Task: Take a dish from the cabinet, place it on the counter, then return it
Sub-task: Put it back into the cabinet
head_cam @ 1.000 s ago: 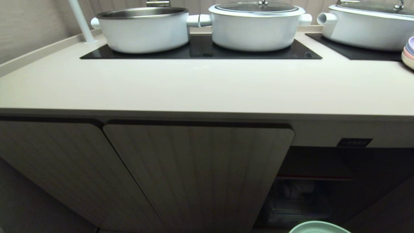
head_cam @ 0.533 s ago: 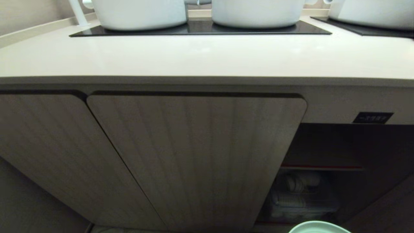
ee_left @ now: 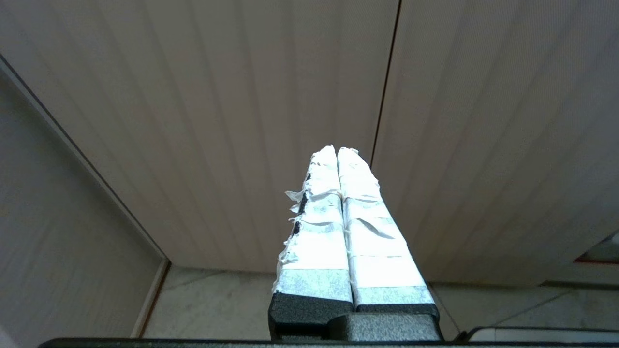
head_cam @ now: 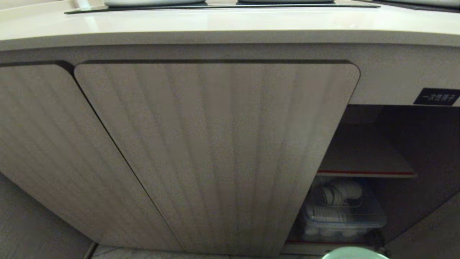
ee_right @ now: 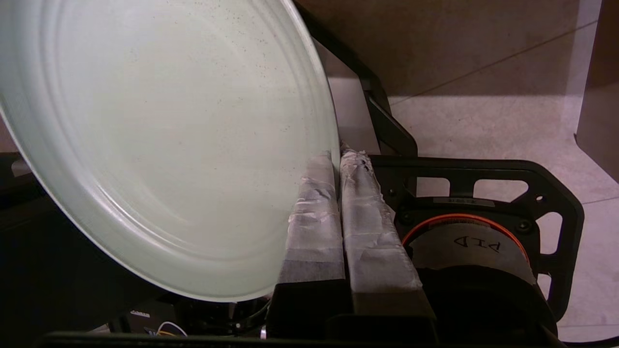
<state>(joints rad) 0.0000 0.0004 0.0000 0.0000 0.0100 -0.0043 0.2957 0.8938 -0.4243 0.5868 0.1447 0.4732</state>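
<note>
Right end effector (ee_right: 337,157) pinches the mint-green dish (ee_right: 159,140) by its rim, before the cabinet (head_cam: 215,151).

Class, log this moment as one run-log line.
right gripper: shut on dish rim | left gripper: shut, empty, facing cabinet doors | cabinet right bay: open | dish: not yet inside

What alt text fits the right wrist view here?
The right end effector, taped fingers shut, pinches the rim of a mint-green plate that fills much of the left half of the picture. Behind it are a black frame and pale floor.
</note>
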